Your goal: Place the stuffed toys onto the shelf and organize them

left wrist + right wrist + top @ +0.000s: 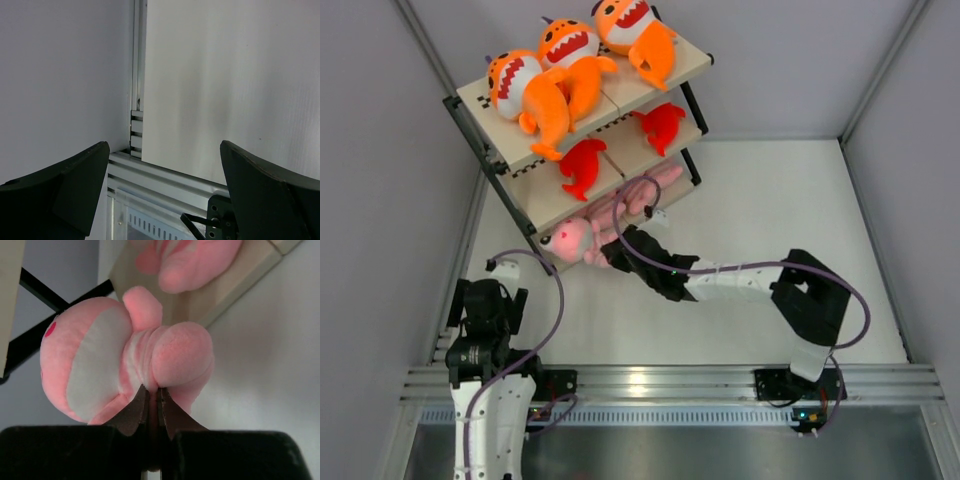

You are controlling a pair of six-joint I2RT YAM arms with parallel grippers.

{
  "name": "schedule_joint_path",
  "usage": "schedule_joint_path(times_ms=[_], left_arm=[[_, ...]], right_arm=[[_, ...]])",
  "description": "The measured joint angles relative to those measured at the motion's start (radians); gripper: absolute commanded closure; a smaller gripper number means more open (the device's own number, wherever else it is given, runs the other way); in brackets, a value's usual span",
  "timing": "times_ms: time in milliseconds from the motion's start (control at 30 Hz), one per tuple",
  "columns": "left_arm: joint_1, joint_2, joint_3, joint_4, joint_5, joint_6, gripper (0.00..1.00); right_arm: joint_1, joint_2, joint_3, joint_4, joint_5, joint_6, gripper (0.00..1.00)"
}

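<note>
Step in hand, by my read: loading the bottom tier. Upper tiers look done. The top board of the shelf [692,60] carries 3 orange sharks [565,45] side by side, and the mid board has 2 red sharks [582,165].

R hand [611,252] is clamped on a pink plush [575,238]. Jaws are nearly meeting, w/ a fold of fabric squeezed btwn them. In the right wrist view the toy bulges out either side of the grip. The plush is at the shelf's front left corner, down at bottom-tier level. Can't tell whether it rests on the bottom board or hangs just off the edge. A second pink plush [655,185] lies further right on that board, partly tucked under the mid board.

L hand [165,190] is spread wide w/ nothing btwn the fingers. It sits parked by its base at the near left of the table [770,200], facing wall and rail, and takes no part here.

Next move, as I judge it:
- Push the plush inward so its bulk sits fully on the bottom board, next to the other pink one.
- Keep the wrist low, since headroom under the mid board looks tight.
- Steer clear of the black corner post.
- Let go only once the board takes the weight. A soft, round body near an edge could roll off, and pinched fabric may cling as the jaws part.
</note>
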Motion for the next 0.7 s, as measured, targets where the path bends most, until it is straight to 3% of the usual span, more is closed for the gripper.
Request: schedule_joint_path(times_ms=[333, 700], left_arm=[[0.0, -0.002, 0.0, 0.001, 0.001, 0.0, 0.01], [-0.008, -0.002, 0.0, 0.004, 0.001, 0.0, 0.01]], right_arm=[[0.058, 0.349, 0.353, 0.013, 0.126, 0.125, 1.0], [0.058, 0.468, 0.475, -0.079, 0.216, 0.333, 1.0]])
